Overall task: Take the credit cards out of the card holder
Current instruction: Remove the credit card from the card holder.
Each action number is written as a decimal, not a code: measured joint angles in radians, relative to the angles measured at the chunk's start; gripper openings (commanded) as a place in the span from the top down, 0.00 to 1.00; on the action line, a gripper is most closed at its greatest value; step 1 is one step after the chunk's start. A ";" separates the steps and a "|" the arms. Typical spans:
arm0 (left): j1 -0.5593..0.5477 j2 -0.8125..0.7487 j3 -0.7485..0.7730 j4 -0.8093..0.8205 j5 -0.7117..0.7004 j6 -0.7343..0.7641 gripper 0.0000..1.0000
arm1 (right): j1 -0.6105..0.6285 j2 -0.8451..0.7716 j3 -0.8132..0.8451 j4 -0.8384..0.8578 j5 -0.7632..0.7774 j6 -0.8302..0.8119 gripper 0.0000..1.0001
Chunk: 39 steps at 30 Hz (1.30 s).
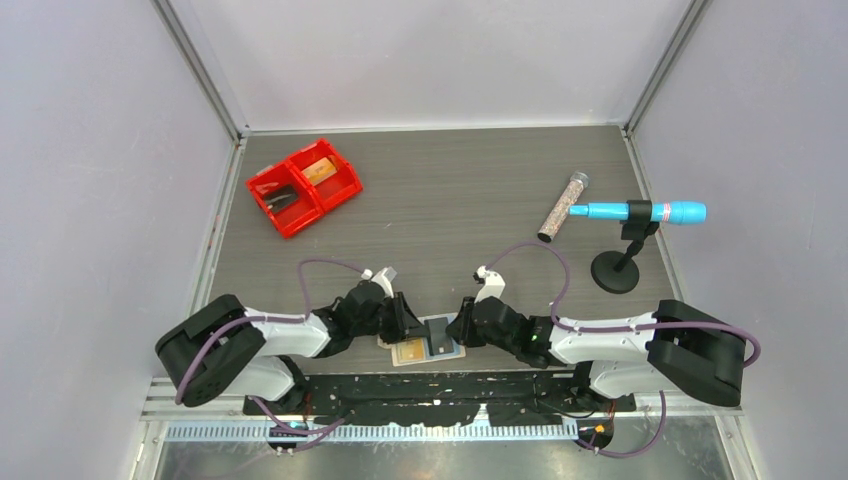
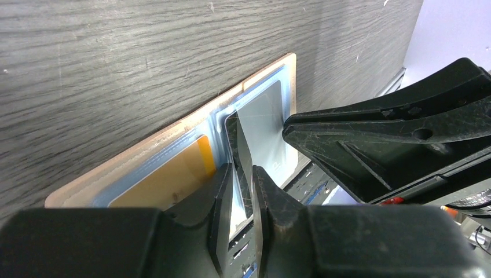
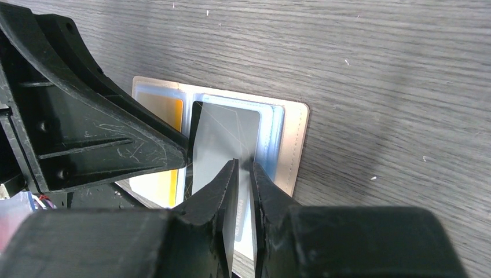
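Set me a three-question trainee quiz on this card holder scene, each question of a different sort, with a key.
1. True or false: the card holder lies folded shut.
2. The pocketed card is: A green, B orange, C white.
3. What sits between the fingers of the right gripper?
Key: 1 false, it lies spread open. 2 B. 3 Nothing.
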 measured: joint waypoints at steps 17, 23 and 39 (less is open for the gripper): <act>-0.016 -0.056 0.052 -0.163 -0.049 0.030 0.74 | 0.005 -0.006 -0.001 -0.011 -0.012 0.014 0.83; -0.026 -0.041 0.055 -0.163 -0.048 0.025 0.75 | 0.010 -0.006 -0.001 -0.011 -0.013 0.015 0.83; -0.029 -0.018 0.056 -0.135 -0.046 -0.031 1.00 | 0.011 -0.010 -0.008 -0.007 -0.007 0.024 0.83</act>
